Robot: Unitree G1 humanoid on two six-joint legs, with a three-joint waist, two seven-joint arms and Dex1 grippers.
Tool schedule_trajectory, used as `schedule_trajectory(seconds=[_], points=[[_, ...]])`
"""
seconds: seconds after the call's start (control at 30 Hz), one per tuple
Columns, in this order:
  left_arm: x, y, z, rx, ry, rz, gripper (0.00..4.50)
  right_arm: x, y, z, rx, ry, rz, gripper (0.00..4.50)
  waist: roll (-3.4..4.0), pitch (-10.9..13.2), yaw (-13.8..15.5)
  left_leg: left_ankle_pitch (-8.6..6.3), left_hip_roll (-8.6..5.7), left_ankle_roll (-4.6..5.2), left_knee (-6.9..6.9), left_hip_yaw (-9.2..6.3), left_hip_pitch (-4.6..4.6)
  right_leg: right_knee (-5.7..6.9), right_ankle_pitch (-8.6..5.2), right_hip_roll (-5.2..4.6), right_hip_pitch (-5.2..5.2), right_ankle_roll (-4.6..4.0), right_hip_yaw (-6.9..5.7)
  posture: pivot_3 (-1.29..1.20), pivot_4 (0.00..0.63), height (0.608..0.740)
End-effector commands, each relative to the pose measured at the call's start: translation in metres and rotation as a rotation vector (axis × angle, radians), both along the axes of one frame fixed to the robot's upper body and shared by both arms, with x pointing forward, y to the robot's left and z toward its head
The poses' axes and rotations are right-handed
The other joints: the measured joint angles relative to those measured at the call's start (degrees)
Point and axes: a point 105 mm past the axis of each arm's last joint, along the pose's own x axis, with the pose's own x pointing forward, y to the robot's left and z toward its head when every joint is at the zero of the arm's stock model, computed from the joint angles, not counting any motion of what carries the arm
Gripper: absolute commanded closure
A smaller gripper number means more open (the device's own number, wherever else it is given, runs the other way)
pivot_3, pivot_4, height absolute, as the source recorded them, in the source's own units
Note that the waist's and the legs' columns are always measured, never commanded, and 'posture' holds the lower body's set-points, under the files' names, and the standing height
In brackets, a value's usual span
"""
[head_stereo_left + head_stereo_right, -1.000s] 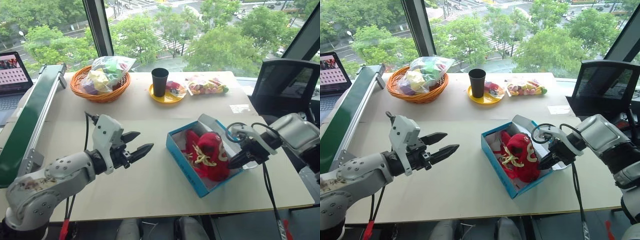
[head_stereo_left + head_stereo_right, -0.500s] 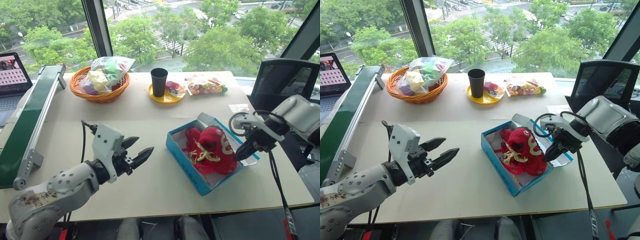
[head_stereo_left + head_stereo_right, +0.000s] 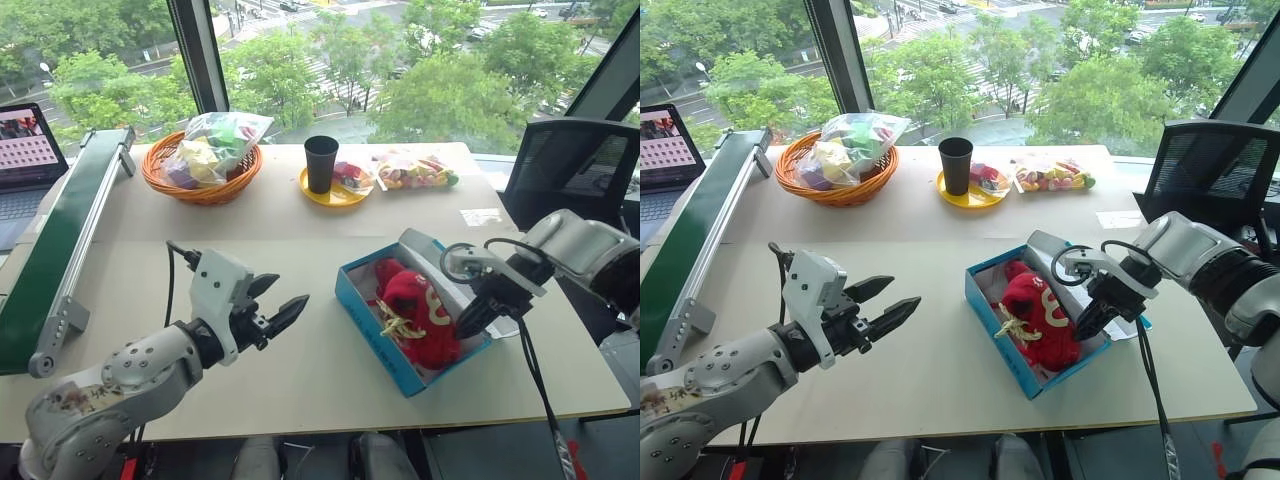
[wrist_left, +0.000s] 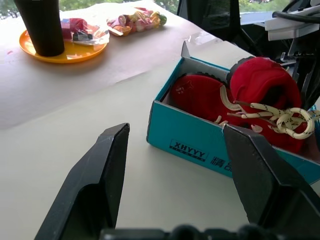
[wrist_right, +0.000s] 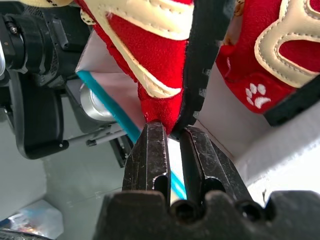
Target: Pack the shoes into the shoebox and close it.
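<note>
A: Start with the big things. What lies on the table (image 3: 300,390)?

B: The shoebox (image 3: 372,322), open, sits on the table's right half. Its long axis runs diagonally, from the near right corner toward the far left. The lid (image 3: 432,262) leans off the far right side.

A: And the shoes?

B: Both shoes (image 3: 418,316) lie in the box, roughly along its length. One lies low against the far wall; the other rides higher, its lace loops (image 3: 395,326) spilling toward the near wall.

A: Where is the right gripper (image 3: 466,325)?

B: At the box's right wall, just beside the upper shoe, pointing down and leftward. In its wrist view the fingers (image 5: 148,155) are pressed together with the shoe's red edge and dark sole (image 5: 200,75) at their tips; whether they pinch it I cannot tell.

A: The left gripper (image 3: 278,307)?

B: Well apart from the box, to its left over bare table, fingers spread, holding nothing, aimed toward the box.
</note>
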Motion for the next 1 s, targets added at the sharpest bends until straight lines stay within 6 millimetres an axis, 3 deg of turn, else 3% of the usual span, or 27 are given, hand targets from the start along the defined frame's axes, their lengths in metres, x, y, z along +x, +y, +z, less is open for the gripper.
schedule_trajectory(seconds=[0.03, 0.4, 0.47, 0.63, 0.8, 0.9, 1.0], points=[[-0.005, 0.001, 0.012, 0.013, -0.050, -0.008, 1.28, -0.004, 0.013, -0.012, -0.001, 0.018, 0.070, 4.48, 0.00, 0.0, 0.0, 0.00, 0.00, 0.00, 0.00, 0.00, 0.00, 0.00, 0.00, 0.00, 0.01, 0.00, 0.00, 0.00, 0.150, 0.737], [-0.011, 0.008, 0.021, 0.030, -0.037, -0.009, 1.28, 0.009, 0.028, -0.066, -0.078, -0.008, 0.105, 4.48, -0.03, 0.0, 0.1, 0.02, -0.01, -0.04, 0.05, 0.01, 0.12, 0.01, 0.00, 0.00, 0.19, 0.00, -0.06, 0.00, 0.150, 0.737], [-0.010, 0.008, 0.023, 0.032, -0.039, -0.009, 1.28, 0.006, 0.033, -0.056, -0.033, 0.001, 0.130, 4.48, -0.03, 0.0, 0.2, 0.03, -0.02, -0.05, 0.04, 0.01, 0.19, 0.05, 0.00, -0.01, 0.23, 0.00, -0.03, 0.00, 0.150, 0.737], [-0.008, 0.010, 0.024, 0.032, -0.038, -0.008, 1.28, 0.005, 0.032, 0.004, 0.080, -0.049, 0.143, 4.48, -0.01, 0.0, 0.1, 0.05, -0.01, -0.09, 0.03, -0.04, 0.16, 0.09, 0.00, -0.01, 0.16, 0.00, -0.01, 0.00, 0.150, 0.737], [-0.006, 0.004, 0.023, 0.019, -0.041, -0.034, 1.28, -0.003, 0.017, 0.054, 0.097, -0.105, 0.151, 4.48, 0.02, 0.0, 0.1, 0.04, -0.01, -0.07, 0.01, -0.04, 0.14, 0.11, 0.00, 0.00, 0.09, 0.00, 0.02, 0.00, 0.150, 0.737], [-0.004, 0.002, 0.023, 0.019, -0.045, -0.044, 1.28, -0.001, 0.014, 0.053, 0.067, -0.128, 0.134, 4.48, 0.01, 0.0, 0.1, 0.02, -0.01, -0.04, 0.00, 0.02, 0.15, 0.09, 0.00, 0.01, 0.12, 0.00, -0.01, 0.00, 0.150, 0.737], [-0.003, 0.001, 0.024, 0.018, -0.051, -0.050, 1.28, 0.007, 0.008, 0.036, 0.011, -0.147, 0.092, 4.48, 0.00, 0.0, 0.0, 0.02, -0.01, -0.04, 0.01, 0.11, 0.18, 0.08, 0.00, 0.01, 0.13, 0.00, 0.02, 0.00, 0.150, 0.737]])
